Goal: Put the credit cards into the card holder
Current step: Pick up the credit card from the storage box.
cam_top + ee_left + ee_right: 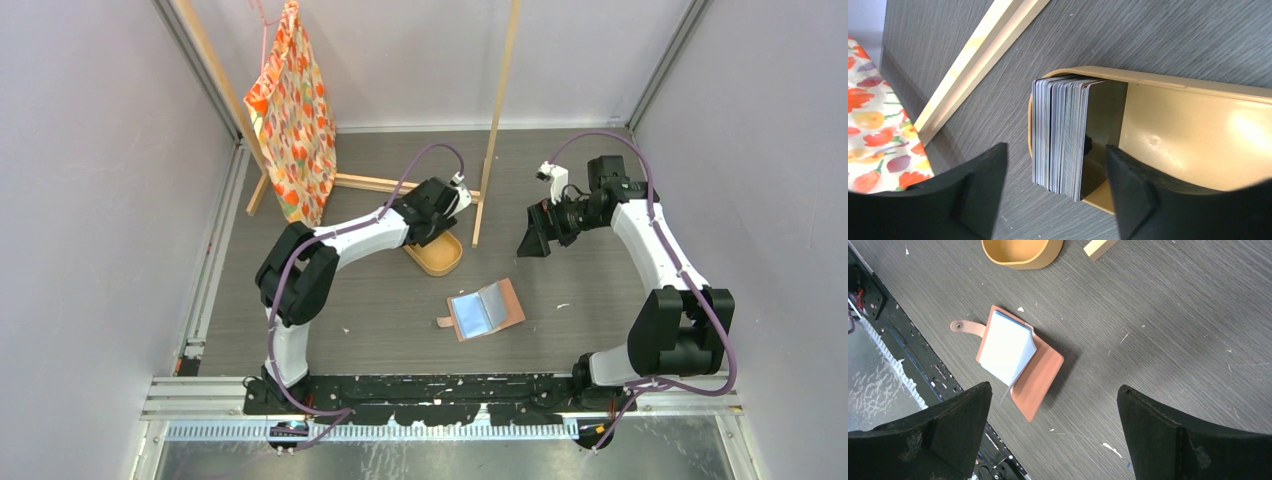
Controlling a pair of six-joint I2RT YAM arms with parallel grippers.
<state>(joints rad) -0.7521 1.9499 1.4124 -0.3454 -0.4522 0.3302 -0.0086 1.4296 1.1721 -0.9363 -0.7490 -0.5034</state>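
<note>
The credit cards [1063, 135] stand on edge as a thick stack at one end of an oval tan tray [1188, 125]. My left gripper [1055, 175] is open just above them. Its fingers straddle the stack without touching it, one over the table and one over the tray. In the top view this gripper [437, 232] covers the tray's far end. The card holder [487, 310], a salmon-brown wallet, lies open on the table with glossy pockets up. My right gripper [1054, 410] hangs open and empty high above the card holder [1018, 355], whose snap tab [960, 326] points to the left.
A wooden rack's base beam [978, 55] runs just beyond the tray. Its upright post [497, 120] stands between the two arms. A floral cloth bag [293, 120] hangs on the rack at the far left. The black base rail [440, 395] borders the near table edge.
</note>
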